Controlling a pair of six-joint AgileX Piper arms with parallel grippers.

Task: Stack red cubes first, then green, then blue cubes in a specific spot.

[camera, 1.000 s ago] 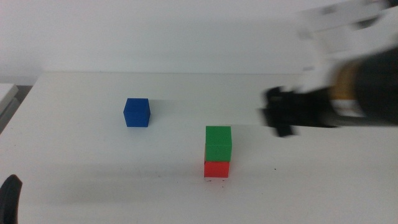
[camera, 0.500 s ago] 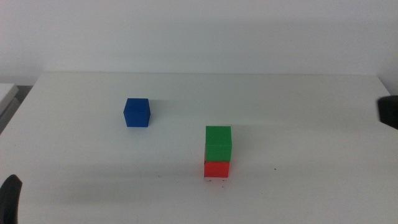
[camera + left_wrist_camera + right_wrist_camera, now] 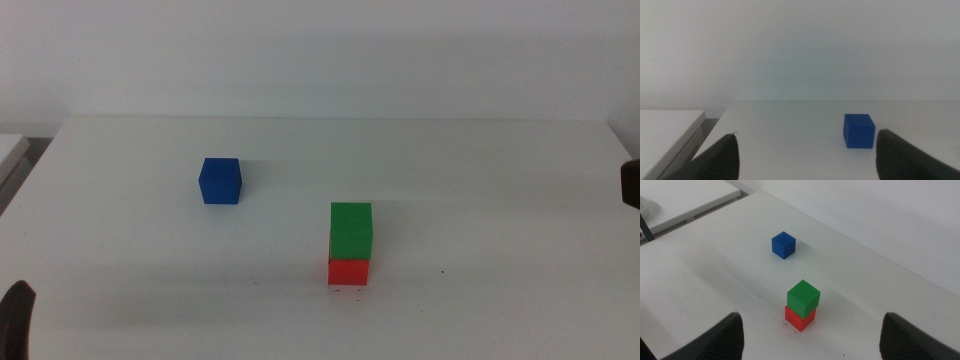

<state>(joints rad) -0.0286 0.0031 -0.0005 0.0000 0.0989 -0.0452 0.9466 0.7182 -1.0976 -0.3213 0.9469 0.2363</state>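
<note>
The green cube [image 3: 351,229] sits on the red cube [image 3: 348,271] at the table's front middle. Faint dark marks of the spot [image 3: 348,291] show at the red cube's base. The blue cube [image 3: 220,181] stands alone to the back left. My left gripper [image 3: 15,318] waits at the bottom left corner. Its wrist view shows its jaws [image 3: 807,145] open and empty, with the blue cube [image 3: 859,131] ahead between them. My right gripper [image 3: 631,185] shows only at the right edge. Its jaws [image 3: 812,332] are open and empty, back from the green cube [image 3: 803,298], red cube [image 3: 800,318] and blue cube [image 3: 783,245].
A white table [image 3: 480,160] bears the cubes. A lower white ledge [image 3: 10,150] adjoins its left side; it also shows in the left wrist view [image 3: 665,130] and the right wrist view [image 3: 690,200].
My right arm has pulled away to the right, from beside the green cube to the picture's edge. The cubes and the left gripper have not moved.
</note>
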